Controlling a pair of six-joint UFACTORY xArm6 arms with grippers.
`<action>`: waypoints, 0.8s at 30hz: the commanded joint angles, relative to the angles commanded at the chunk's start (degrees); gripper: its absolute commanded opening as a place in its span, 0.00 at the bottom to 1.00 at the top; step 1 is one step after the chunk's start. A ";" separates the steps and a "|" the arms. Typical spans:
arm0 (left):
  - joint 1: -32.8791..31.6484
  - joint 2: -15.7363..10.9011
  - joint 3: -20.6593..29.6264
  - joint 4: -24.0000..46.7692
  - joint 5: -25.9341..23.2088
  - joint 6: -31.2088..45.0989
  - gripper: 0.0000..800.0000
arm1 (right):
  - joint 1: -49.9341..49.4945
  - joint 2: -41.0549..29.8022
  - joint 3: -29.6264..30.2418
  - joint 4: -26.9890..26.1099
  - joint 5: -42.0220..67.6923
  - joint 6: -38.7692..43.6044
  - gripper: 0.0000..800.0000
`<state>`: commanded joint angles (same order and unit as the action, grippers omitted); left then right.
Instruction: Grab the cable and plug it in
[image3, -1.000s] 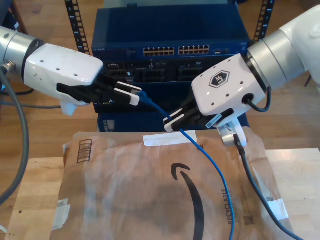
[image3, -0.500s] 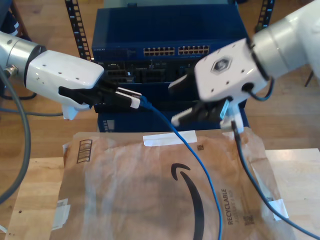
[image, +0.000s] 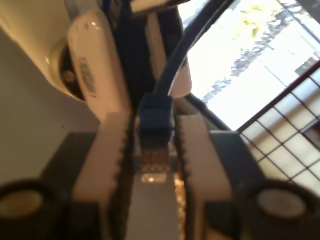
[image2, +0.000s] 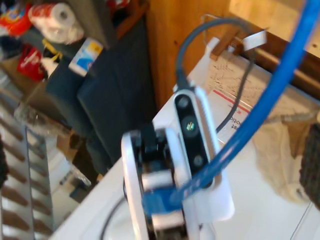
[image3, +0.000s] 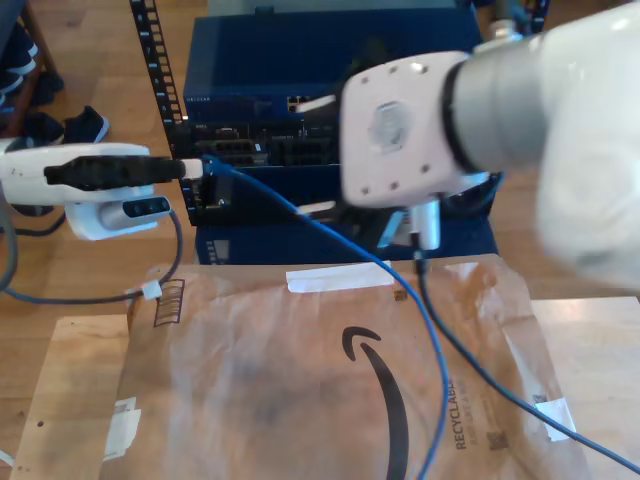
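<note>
At the exterior view's left: my first pincer (image3: 195, 167), clenched on the plug (image: 155, 112) of the cable (image3: 300, 215). Grips the plug between both pads, with the translucent contact end pointing back toward the wrist camera and the blue cord leading off from the tips.

Near the exterior view's centre, blurred: my second pincer (image3: 325, 155), released, white fingers wide apart, grasping nothing.

Cable run: from the plug just in front of the rack (image3: 260, 60), down and toward the exterior view's right, across the brown mailer (image3: 250, 380) lying on the surface (image3: 70, 380), then out at the lower edge.

Ports (image3: 235, 150): dark row on the rack face, close beside the held plug. Cannot tell whether touching or apart.

Step in hand, by judgement: grab done, plug being held out for the second pincer to take over, insertion not yet made.

Next move, by judgement: calls for the second pincer to close on the plug, then the first to let go. Calls also for slack in the cord.
</note>
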<state>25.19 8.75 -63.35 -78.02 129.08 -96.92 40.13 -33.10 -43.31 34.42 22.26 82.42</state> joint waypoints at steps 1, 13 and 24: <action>0.00 0.18 0.00 0.00 0.53 0.09 0.01 | 1.67 0.00 0.18 -0.53 -1.05 0.00 0.99; -0.09 0.26 0.53 0.00 3.96 0.18 0.03 | 3.16 -1.23 2.99 -0.35 -6.15 0.35 0.97; -0.44 0.26 0.44 -0.09 5.89 0.35 0.04 | 6.15 -2.37 3.87 -0.26 -6.24 0.35 0.93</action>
<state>24.75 9.01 -62.91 -78.11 134.97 -96.57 46.29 -35.47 -39.44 34.15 16.02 82.77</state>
